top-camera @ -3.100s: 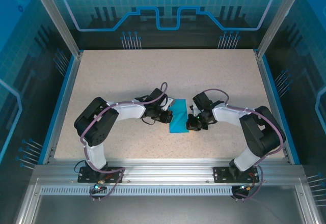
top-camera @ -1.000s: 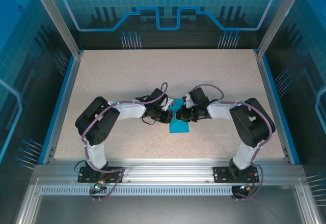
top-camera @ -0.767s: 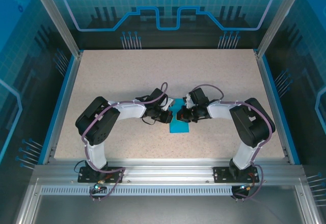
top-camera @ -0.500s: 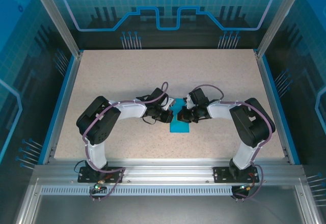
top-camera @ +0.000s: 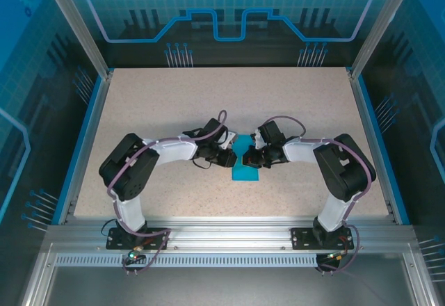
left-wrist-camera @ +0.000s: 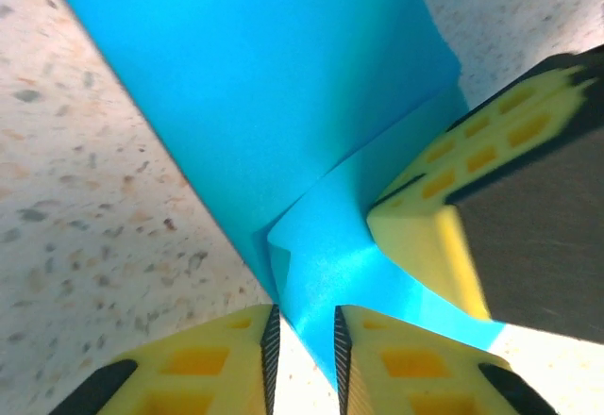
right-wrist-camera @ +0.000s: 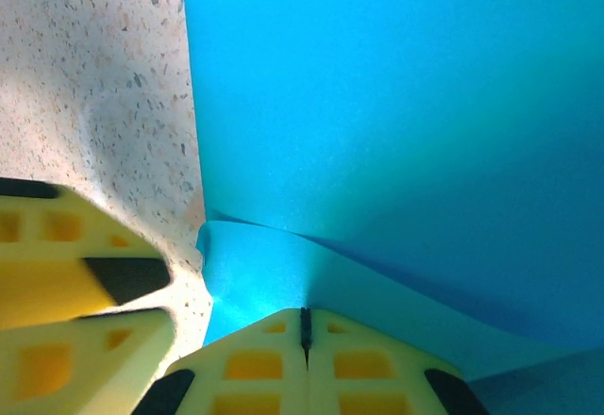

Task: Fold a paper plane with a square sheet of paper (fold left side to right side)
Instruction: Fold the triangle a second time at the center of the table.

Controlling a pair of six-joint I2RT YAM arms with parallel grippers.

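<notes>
The square sheet of paper point(top-camera: 245, 171) is a narrow bright-blue folded piece in the middle of the table. Both grippers meet over its middle. In the left wrist view a raised flap of the paper point(left-wrist-camera: 326, 264) runs into the narrow gap of my left gripper point(left-wrist-camera: 304, 330), whose jaws stand slightly apart. The right gripper's yellow fingers point(left-wrist-camera: 444, 212) press on that flap. In the right wrist view my right gripper point(right-wrist-camera: 304, 325) is shut on the curled edge of the paper point(right-wrist-camera: 396, 85), with the left fingers point(right-wrist-camera: 66, 245) close by.
A speckled beige table point(top-camera: 174, 104) lies inside blue side rails point(top-camera: 83, 146). Both arms point(top-camera: 174, 149) point(top-camera: 313, 153) reach inward from their bases at the near edge. Free tabletop lies behind and to either side of the paper.
The right gripper swung left from the paper's right edge to its middle. In the last half second the left jaws parted a little. The paper has stayed in place.
</notes>
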